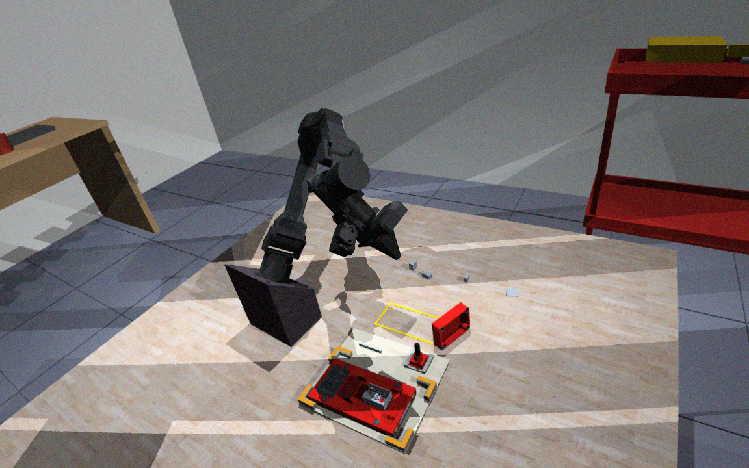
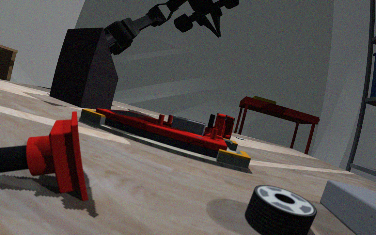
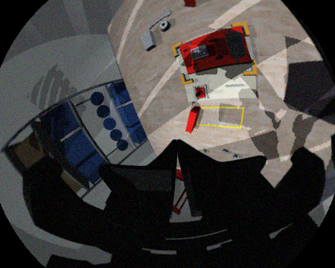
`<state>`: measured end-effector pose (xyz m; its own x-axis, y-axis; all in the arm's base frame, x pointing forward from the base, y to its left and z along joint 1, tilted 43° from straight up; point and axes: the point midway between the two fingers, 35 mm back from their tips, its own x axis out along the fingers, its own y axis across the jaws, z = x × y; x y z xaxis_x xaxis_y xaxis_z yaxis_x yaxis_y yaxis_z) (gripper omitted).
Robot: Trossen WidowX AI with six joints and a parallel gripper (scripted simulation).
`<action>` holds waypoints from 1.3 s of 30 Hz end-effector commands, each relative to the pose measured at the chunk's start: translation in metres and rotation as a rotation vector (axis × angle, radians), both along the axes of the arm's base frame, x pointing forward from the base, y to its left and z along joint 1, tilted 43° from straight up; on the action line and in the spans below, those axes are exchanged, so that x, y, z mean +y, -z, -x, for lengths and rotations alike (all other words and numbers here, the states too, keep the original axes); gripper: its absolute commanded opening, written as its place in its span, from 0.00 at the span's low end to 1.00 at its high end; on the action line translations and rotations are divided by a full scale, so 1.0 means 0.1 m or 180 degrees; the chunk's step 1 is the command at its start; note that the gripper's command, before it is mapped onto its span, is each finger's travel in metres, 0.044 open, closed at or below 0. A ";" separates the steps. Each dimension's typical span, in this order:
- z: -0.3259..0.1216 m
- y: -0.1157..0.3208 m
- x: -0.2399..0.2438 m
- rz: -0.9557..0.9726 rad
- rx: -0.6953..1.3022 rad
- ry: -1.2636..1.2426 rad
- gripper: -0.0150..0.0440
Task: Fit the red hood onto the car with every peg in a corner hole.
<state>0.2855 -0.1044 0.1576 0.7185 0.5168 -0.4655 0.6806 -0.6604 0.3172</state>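
Lying hood point(image 1: 450, 324) far below gripper point(image 1: 393, 251)

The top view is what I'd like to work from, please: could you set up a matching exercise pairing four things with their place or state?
Things:
1. hood
2. engine block
3. pincer
4. yellow outline

Places or states:
A. shut on nothing, raised above the table
B. on the chassis deck, in the jig
C. tipped on its edge on the table, off the car
D. marked flat on the table, beside the hood

Pairs: 1-C, 2-B, 3-A, 4-D
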 end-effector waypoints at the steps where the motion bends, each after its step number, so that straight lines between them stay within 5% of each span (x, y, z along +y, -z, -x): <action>1: -0.33 0.10 0.40 -0.0093 0.0492 -0.0361 0.25; 16: -0.79 0.48 1.74 -0.0038 0.1863 -0.0945 0.25; 39: -0.87 0.81 2.06 -0.0040 0.1879 -0.0950 0.25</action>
